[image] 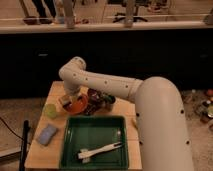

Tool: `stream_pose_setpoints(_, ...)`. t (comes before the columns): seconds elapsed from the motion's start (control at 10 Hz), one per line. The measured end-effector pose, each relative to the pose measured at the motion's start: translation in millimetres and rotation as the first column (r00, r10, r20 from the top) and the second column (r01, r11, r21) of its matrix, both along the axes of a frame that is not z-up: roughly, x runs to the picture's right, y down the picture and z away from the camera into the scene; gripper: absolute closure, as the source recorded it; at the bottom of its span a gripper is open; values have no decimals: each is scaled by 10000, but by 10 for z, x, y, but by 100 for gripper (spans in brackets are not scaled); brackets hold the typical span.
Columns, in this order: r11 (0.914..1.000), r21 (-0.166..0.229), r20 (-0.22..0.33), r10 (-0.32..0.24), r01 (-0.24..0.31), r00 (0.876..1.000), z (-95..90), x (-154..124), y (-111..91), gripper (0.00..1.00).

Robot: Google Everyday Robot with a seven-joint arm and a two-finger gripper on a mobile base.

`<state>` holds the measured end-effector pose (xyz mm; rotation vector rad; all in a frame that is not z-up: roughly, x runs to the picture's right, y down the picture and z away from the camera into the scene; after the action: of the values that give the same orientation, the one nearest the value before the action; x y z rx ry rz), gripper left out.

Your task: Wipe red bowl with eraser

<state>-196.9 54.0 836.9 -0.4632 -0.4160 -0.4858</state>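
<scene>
The red bowl (79, 105) sits on the wooden table, left of centre, behind the green tray. My gripper (67, 99) hangs down from the white arm over the bowl's left rim. A small pale block, the eraser (65, 102), shows at the gripper's tip, and the gripper is shut on it, holding it above the bowl's left side. The arm hides part of the bowl's back rim.
A yellow-green cup (50, 111) stands just left of the bowl. A blue-grey pad (46, 134) lies at the front left. A green tray (75, 150) holds a white brush (100, 150). A darker brownish bowl (98, 96) with clutter sits right of the red bowl.
</scene>
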Motion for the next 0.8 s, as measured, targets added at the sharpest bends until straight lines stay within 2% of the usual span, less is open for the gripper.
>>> stream_pose_setpoints(0.4,9984,-382,49,410,-408,9991,118,-14,178,97)
stream_pose_setpoints(0.8,9961,-394,-20,785,-785,9969,177,26,269,97)
